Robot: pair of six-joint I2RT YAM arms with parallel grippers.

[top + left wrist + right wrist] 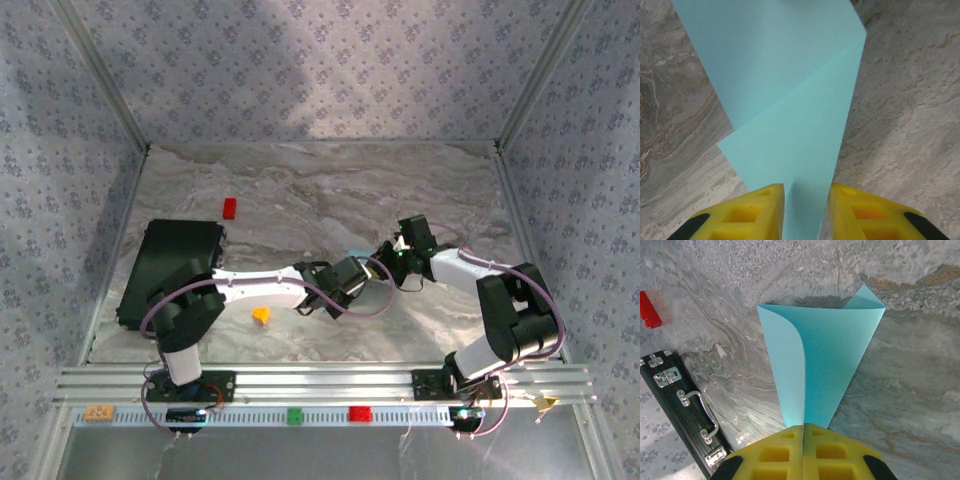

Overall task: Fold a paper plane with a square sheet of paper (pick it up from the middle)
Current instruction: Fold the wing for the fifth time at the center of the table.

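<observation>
**A:** Where is your thin light-blue sheet of paper (825, 365)?

**B:** Around the middle of the grey marble-patterned bench (330, 190), between your two grippers. It is folded into a shape that narrows toward your right gripper (802, 427). In your right wrist view, one flap curls over along its left side.

**A:** How do the right jaws stand?

**B:** Clenched. The yellow fingers (775, 455) press together and pinch the narrow end of the paper between them.

**A:** And your left gripper (806, 187)?

**B:** Released. Its fingers (760, 212) stand apart, and a narrow end of the paper runs through the gap. You cannot tell whether the paper brushes one of them. In your left wrist view a slanting fold edge crosses the sheet, one layer over another.

**A:** Does the paper touch the bench?

**B:** You cannot tell.

**A:** What else lies around you?

**B:** A black rectangular case (170, 270) with metal latches and a handle lies along the left edge of the bench. A small red block (230, 207) sits just past its far right corner. A small orange block (261, 316) sits toward the near edge, beside your left arm. On the metal rail (320, 380) along the near edge, a green block (294, 415) and a second red block (359, 413) sit between the arm bases.
</observation>
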